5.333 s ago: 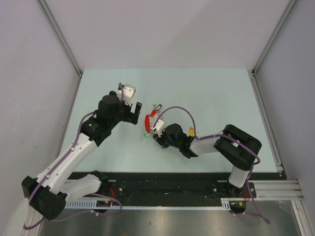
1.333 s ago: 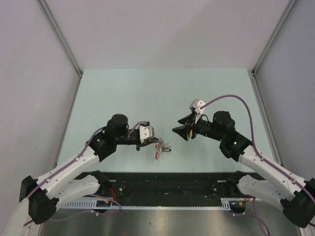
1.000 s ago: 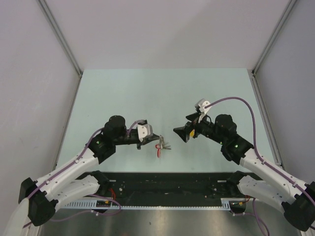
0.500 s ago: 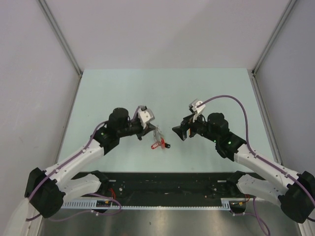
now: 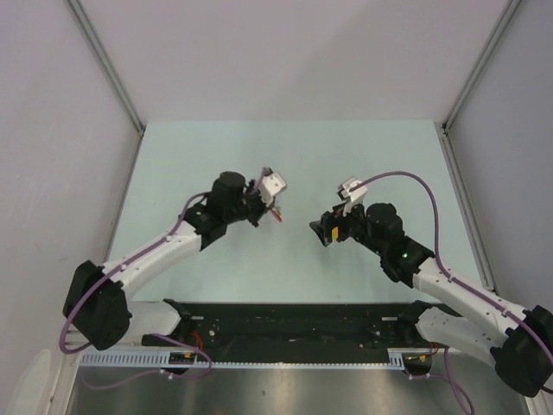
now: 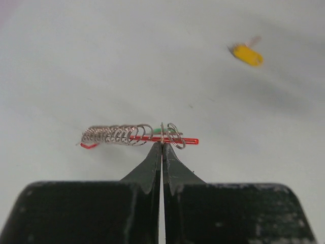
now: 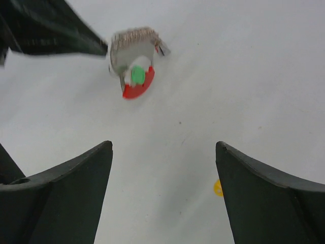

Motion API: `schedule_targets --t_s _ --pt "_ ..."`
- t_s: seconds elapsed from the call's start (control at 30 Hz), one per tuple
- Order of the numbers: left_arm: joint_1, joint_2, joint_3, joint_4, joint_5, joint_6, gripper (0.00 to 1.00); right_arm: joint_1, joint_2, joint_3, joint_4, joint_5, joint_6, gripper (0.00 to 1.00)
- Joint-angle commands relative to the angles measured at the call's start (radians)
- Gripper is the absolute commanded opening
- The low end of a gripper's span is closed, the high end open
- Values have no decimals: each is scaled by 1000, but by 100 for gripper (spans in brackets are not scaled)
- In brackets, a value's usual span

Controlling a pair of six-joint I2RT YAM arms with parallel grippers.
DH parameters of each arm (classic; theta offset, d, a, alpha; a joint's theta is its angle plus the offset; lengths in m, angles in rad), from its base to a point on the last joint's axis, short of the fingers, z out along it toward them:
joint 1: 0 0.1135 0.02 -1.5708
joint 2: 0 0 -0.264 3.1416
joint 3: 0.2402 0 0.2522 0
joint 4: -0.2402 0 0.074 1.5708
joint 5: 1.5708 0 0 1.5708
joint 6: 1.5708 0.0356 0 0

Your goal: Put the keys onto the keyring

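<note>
**Two robot arms meet over a pale green counter [image 5: 346,156], seen from above.** The left hand [image 6: 162,146] is pinched fully shut on the keyring [image 6: 133,135], its two black fingers pressed together on a thin wire loop at the ring's edge.

From the left wrist camera the keyring sits edge-on just beyond the fingertips. A row of fine silver wire coils runs off to the left, a thin red band stretches beneath them, and a sliver of green shows behind the loop.

The right wrist camera catches the same keyring from its flat side, at the tip of the left hand's fingers in the upper left of that view. There the green key [image 7: 137,75] sits against a pale tag, with the red curved band below it and the silver coils arching over the top. The keyring hangs above the counter.

The right hand [image 7: 163,146] stands wide open and grips nothing. Its fingers point toward the keyring but are well apart from it.

The yellow key [image 6: 246,54] lies loose on the counter, apart from the keyring, beyond it and to its right in the left wrist view. From the right wrist camera only a scrap of yellow shows beside that hand's right finger.
</note>
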Motion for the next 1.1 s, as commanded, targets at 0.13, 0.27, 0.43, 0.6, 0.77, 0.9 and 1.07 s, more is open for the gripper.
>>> schedule_targets --t_s 0.13,0.27,0.43,0.6,0.77,0.9,1.07 --pt "-169 99 -172 33 -74 -72 1 1 -17 -47 -17 16 51 86" --pt "-223 159 -183 0 -44 -68 1 2 -16 -64 -34 9 63 85" --pt "-276 219 -174 -58 -73 -75 11 1 18 -71 -46 0 69 83" --pt "-298 176 -161 -61 -97 -113 35 5 77 -73 -25 -46 74 81" --pt "-296 109 -161 -43 -200 -216 56 7 121 -70 12 -85 68 80" --pt "-260 32 -206 25 -265 -349 64 7 176 -53 50 -122 54 76" --pt "-129 -51 -313 108 -161 -531 68 7 317 -4 74 -158 29 70"
